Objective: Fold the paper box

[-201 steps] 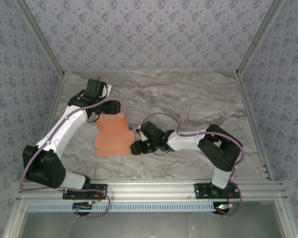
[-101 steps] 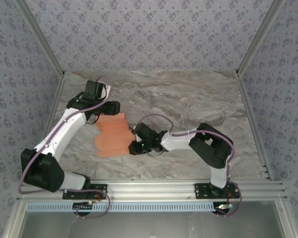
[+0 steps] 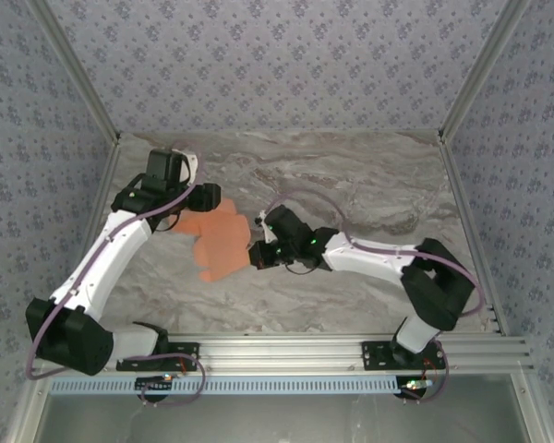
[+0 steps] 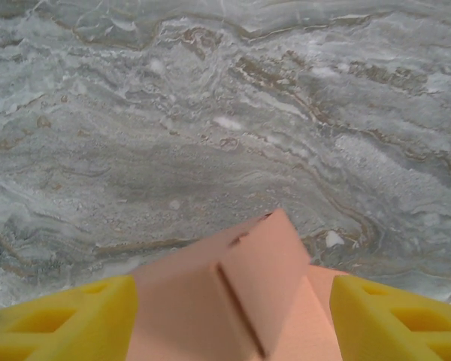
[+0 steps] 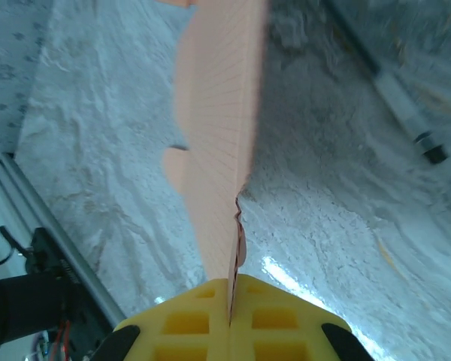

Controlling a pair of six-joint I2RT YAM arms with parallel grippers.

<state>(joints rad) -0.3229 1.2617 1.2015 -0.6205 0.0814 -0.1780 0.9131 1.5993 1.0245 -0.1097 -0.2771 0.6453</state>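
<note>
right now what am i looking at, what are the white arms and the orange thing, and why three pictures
It is a robot with two white arms bolted to the near edge of a marble table. The wide picture comes from a fixed camera above and behind them. The other two come from cameras on each wrist, so the yellow blocks are that arm's own fingers. The orange thing is a cardboard box, partly folded. The right gripper pinches its edge; the left gripper is still open, with a folded part between its fingers. A thin stick lies on the table.
</note>
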